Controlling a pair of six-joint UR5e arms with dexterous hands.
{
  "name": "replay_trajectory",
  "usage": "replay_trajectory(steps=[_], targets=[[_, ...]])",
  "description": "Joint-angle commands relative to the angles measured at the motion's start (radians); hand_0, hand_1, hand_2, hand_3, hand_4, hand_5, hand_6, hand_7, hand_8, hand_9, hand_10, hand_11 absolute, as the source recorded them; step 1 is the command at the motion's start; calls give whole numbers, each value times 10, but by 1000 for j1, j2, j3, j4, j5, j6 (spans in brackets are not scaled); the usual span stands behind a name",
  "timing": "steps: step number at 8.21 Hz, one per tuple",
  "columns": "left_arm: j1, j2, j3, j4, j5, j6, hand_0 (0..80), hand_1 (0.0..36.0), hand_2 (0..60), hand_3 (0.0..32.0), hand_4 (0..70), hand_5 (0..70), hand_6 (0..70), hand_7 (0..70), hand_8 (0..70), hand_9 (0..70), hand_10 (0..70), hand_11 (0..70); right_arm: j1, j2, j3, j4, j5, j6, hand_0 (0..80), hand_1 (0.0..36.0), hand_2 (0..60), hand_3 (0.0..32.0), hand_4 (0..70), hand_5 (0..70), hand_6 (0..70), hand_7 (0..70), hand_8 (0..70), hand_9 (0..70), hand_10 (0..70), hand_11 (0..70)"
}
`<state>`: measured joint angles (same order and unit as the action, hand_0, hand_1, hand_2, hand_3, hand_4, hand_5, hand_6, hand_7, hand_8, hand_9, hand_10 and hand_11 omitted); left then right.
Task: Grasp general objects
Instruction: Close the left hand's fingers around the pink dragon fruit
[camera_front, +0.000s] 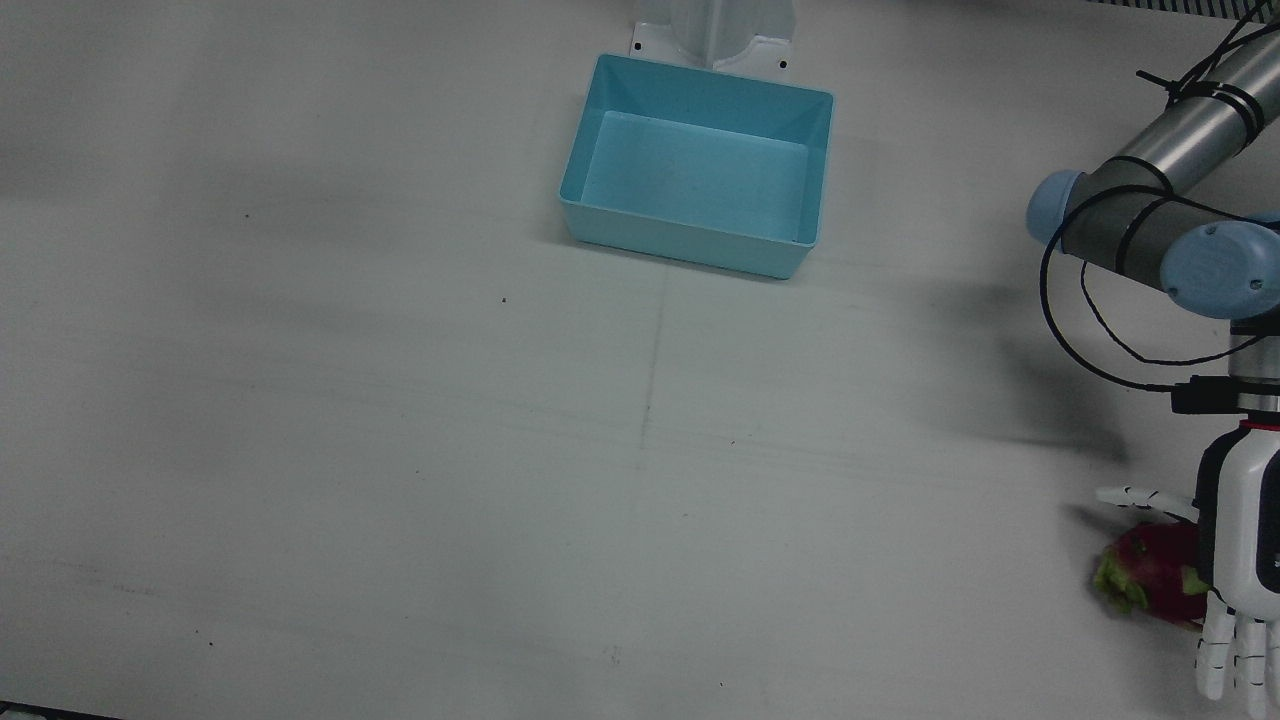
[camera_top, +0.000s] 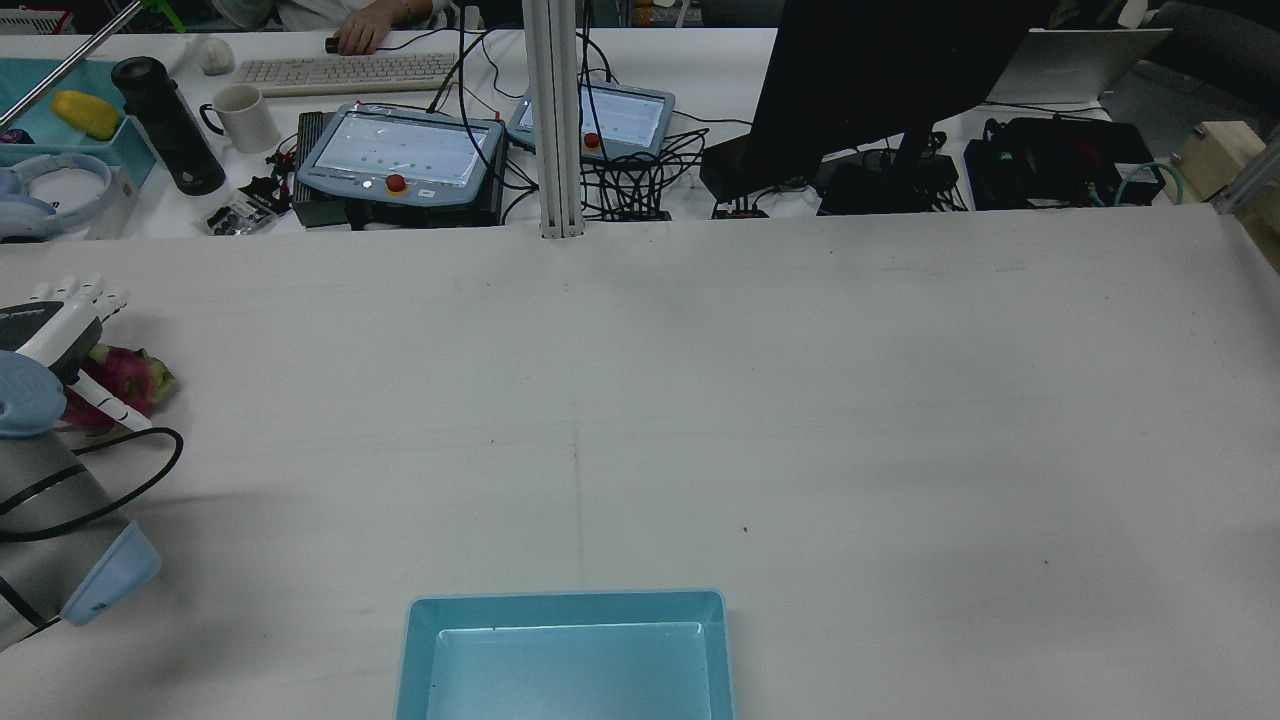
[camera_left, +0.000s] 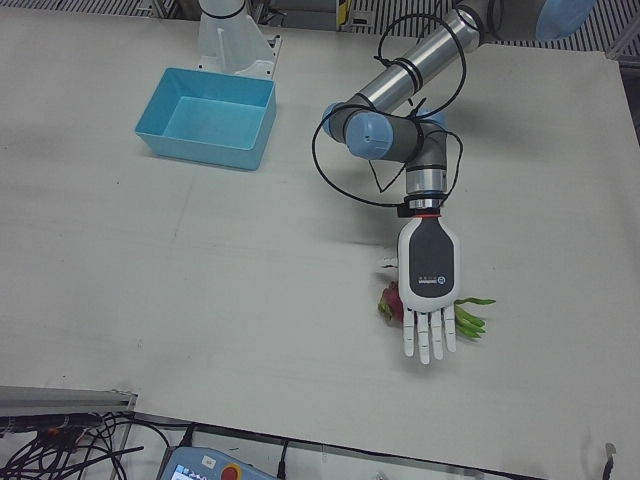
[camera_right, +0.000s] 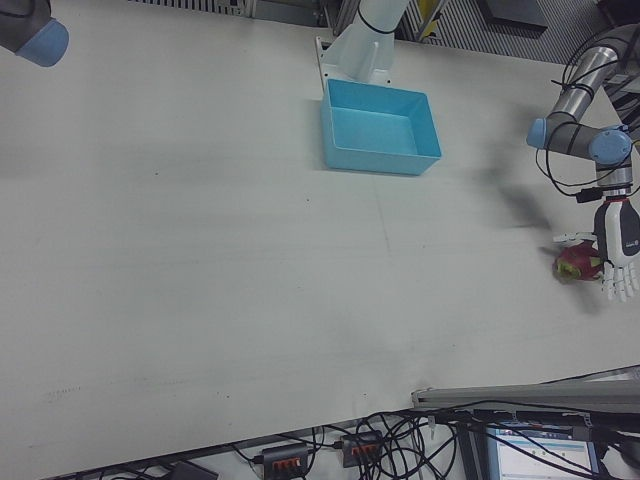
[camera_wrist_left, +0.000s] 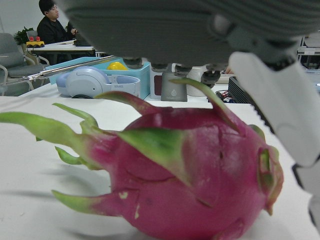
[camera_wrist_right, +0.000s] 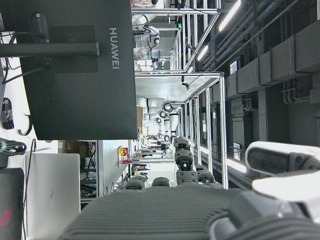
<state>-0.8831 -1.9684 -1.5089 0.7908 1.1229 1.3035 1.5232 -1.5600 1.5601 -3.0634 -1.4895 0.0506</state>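
Your left robot hand (camera_left: 428, 290) hangs palm down directly over the pink, green-scaled dragon fruit (camera_left: 391, 304), its fingers (camera_left: 430, 333) stretched out straight and spread and its thumb (camera_front: 1140, 497) splayed to the side; it holds nothing. The fruit lies on its side on the white counter (camera_front: 400, 450), near the edge closest to your station and far out on the robot's left. In the left hand view the dragon fruit (camera_wrist_left: 190, 175) fills the picture just beneath the palm; whether the palm touches its skin cannot be told.

The light blue rectangular plastic bin (camera_front: 697, 178) sits with nothing in it at the robot's side of the counter, by the white pedestal, well apart from the fruit.

Your right robot hand (camera_wrist_right: 200, 210) shows only in its own camera, raised and facing a black monitor (camera_wrist_right: 75, 70); you cannot tell from that whether its fingers are wide or closed.
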Motion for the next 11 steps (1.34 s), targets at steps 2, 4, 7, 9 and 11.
replay_trajectory(steps=[2,4,7,9,11], targets=[[1,0,47,-38,2,2,572,263,116,0,0,164,0,35,0,0,0,16,0,0,0,0,0,0,0,0,0,0,0,0,0,0,0,0,0,0],[4,3,65,-48,2,2,566,255,112,0,0,165,0,32,0,0,0,19,0,0,0,0,0,0,0,0,0,0,0,0,0,0,0,0,0,0],[4,5,75,-53,2,2,552,242,120,0,0,233,0,63,0,0,10,42,0,0,0,0,0,0,0,0,0,0,0,0,0,0,0,0,0,0],[6,6,76,-59,2,2,543,241,196,0,38,456,37,166,0,19,92,160,0,0,0,0,0,0,0,0,0,0,0,0,0,0,0,0,0,0],[6,6,76,-61,2,3,539,241,246,0,55,676,88,236,12,48,162,259,0,0,0,0,0,0,0,0,0,0,0,0,0,0,0,0,0,0]])
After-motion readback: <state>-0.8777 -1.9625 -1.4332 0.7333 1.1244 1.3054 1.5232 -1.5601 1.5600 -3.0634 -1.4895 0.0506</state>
